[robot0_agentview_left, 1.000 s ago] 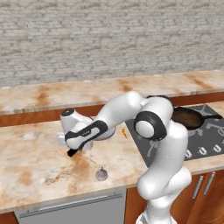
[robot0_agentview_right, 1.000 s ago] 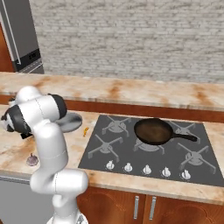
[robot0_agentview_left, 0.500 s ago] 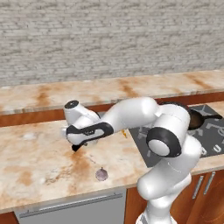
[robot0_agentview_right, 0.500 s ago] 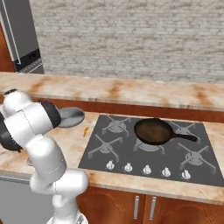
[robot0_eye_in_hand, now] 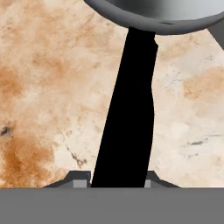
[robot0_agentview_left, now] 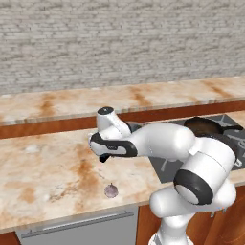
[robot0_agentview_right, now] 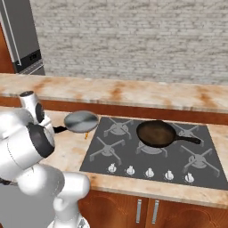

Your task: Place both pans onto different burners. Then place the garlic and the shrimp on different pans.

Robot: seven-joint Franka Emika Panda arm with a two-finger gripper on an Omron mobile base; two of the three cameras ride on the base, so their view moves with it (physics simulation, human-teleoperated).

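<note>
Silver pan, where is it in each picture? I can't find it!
Left base view: the silver pan is mostly hidden behind the white arm; a grey sliver seems to peek out.
Right base view: on the counter, just left of the cooktop.
Hand view: rim at the top, black handle running down.
Shared landmark, base views: the dark pan.

Silvery grey steel pan with black handle, top of hand view. Dark brown-black pan, right of centre. Dark grey cooktop, white knobs. Counter beige marble, rust-orange blotches. Pale purplish-grey garlic, lower centre. Grey brick wall.
</note>
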